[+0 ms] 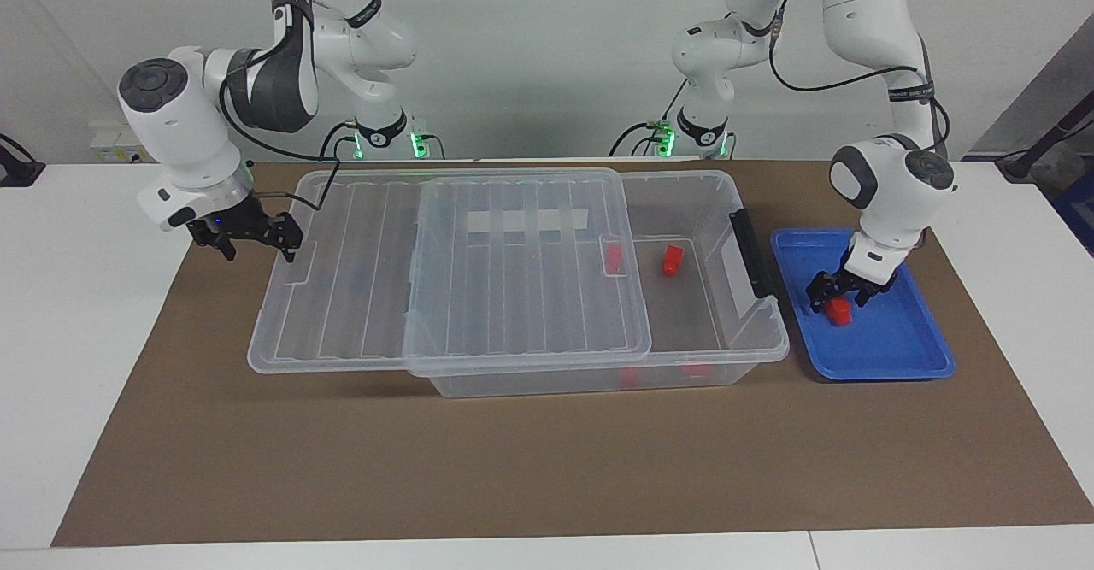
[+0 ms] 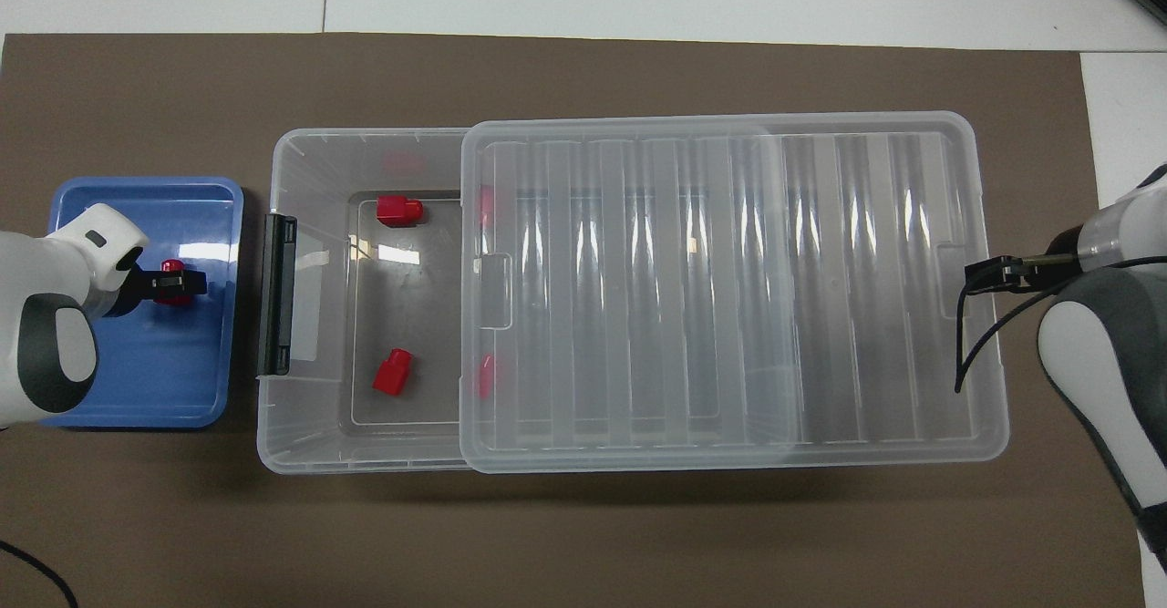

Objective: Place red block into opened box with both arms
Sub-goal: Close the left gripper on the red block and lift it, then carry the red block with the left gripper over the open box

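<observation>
Now the left end effector (image 1: 842, 300) is down in the blue tray (image 1: 906, 356), straddling the red block (image 1: 842, 314) that stands there. The tray sits just beside the box (image 1: 756, 341), at the left arm's end of the bench (image 1: 60, 356). The end effector has not yet closed on the block. It looks like the pick-up step, with the block not yet lifted.

The right end effector (image 1: 250, 243) stands wide at the lid's (image 1: 513, 296) end toward the right arm. It seems to touch the tab there, apparently to keep the lid drawn aside. The lid lies flat on the box but offset toward that end, overhanging the rim. That offset leaves a gap at the end nearest the tray, so the block's path in should be short.

Other red blocks (image 1: 673, 260) already lie on the box floor, two in the open gap and two under the lid's edge. The drop probably has to stay within the gap, clear of the lid.
</observation>
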{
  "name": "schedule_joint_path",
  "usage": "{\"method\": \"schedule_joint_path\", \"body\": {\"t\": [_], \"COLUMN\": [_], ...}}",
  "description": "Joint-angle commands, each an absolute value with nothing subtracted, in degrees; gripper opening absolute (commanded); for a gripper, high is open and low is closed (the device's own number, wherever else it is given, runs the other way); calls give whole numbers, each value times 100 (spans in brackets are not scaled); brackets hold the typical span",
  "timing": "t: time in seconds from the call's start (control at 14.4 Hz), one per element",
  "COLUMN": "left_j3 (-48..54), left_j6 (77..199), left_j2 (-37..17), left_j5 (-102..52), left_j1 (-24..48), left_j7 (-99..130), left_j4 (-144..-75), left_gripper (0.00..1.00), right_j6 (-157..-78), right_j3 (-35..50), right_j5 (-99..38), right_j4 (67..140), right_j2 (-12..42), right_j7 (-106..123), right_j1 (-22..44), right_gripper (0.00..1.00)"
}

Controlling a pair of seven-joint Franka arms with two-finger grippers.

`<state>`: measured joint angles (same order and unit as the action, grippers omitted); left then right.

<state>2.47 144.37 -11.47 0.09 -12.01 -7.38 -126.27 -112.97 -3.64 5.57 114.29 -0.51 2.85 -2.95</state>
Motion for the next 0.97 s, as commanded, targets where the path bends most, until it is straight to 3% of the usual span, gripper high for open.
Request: {"method": "schedule_joint_path", "body": {"t": [0.0, 0.07, 0.35, 0.69, 0.9], "left_j3": [255, 246, 246, 299, 308], "left_j6": [14388, 14379, 13802, 11431, 10400], "left_j2": [-1011, -1011, -976, -414, -195], "left_j5": [114, 114, 114, 105, 105], "left_j1": [-1239, -1248, -1204, -889, -283], "left_j7": [-931, -1001, -1055, -644, 339], "left_j4": [-12718, -12700, -12272, -10928, -10258], "left_gripper": [11, 0, 0, 0, 0], "right_j6": [-11180, -11171, -11030, -10784, -10181], "right_j3": [-343, -343, -325, -290, -290], "right_j5": [686, 686, 686, 563, 108], "right_j4": [11408, 11400, 11259, 10908, 10444], "right_j2": [-132, -132, -132, -281, -378], "right_j7": [457, 457, 431, 431, 387], "right_j1": [-439, -439, -413, -387, -369], "right_gripper": [100, 100, 100, 100, 100]}}
